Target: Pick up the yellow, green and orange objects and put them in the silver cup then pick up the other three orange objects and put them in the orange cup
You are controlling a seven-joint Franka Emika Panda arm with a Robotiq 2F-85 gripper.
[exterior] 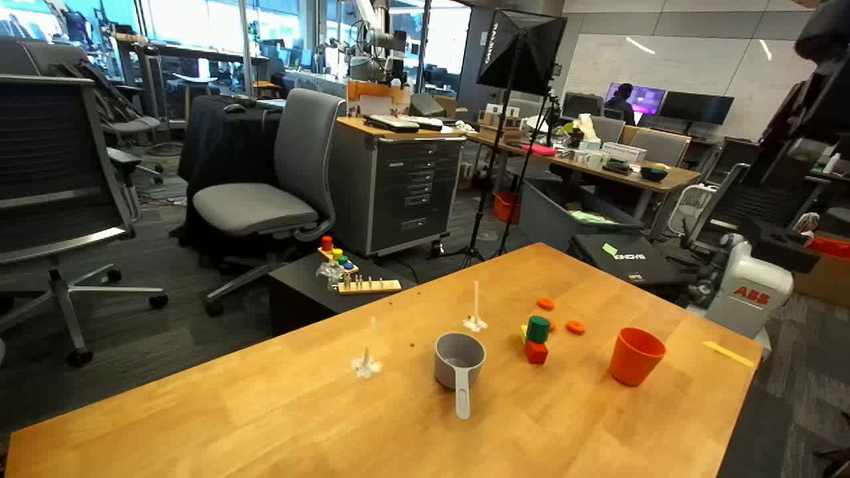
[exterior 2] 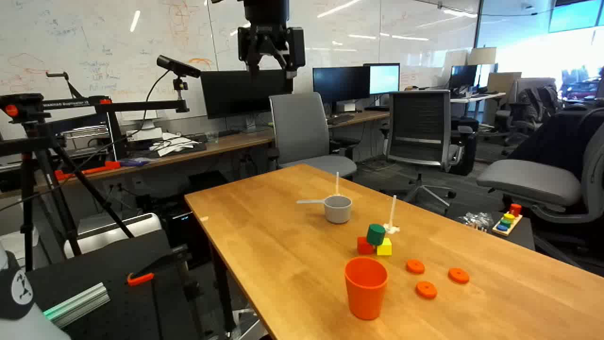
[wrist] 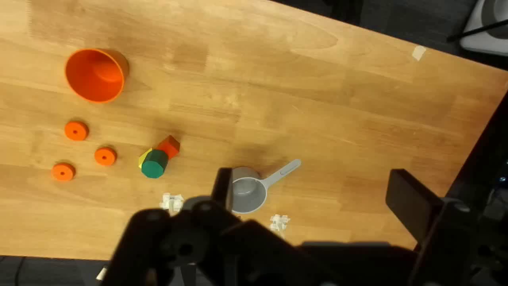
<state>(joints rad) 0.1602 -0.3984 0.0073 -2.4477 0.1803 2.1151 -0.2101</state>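
Spread wide, the gripper (wrist: 311, 192) hangs well above the bench (wrist: 337, 107), its black fingers (wrist: 410, 200) far apart; in the wrist view the one on the left overlaps the edge of the grey cup (exterior 2: 338, 213). That cup stands upright on the bench, and in an exterior view its handle (exterior 2: 310, 201) points left.

Between the grey cup and the orange cup (exterior 2: 365, 297), an orange-red block (exterior 2: 364, 246) and a yellow block (exterior 2: 385, 247) sit side by side on the wood, and a green block (exterior 2: 376, 234), rounder in shape, rests on top of them. In an exterior view the yellow one shows only as a sliver behind the other two.

The orange cup is upright as well, well apart from the grey one. Three orange discs (exterior 2: 426, 289) lie flat near it, each with a small hole in the middle: one disc (wrist: 76, 130) closest to that cup, one disc (wrist: 105, 156) closest to the blocks, and one disc (wrist: 63, 172) farther out from both.

A thin white stick (exterior 2: 392, 212) rises from a foot of white tape (exterior: 475, 324) near the blocks, and a matching white stick (exterior 2: 337, 183) stands near the grey cup. A yellow strip (exterior: 728, 354) lies on the bench, right of the orange cup in an exterior view. Beyond the bench, a small toy (exterior 2: 508, 219) with red, yellow, green and blue pieces sits on a low black box (exterior: 295, 295).
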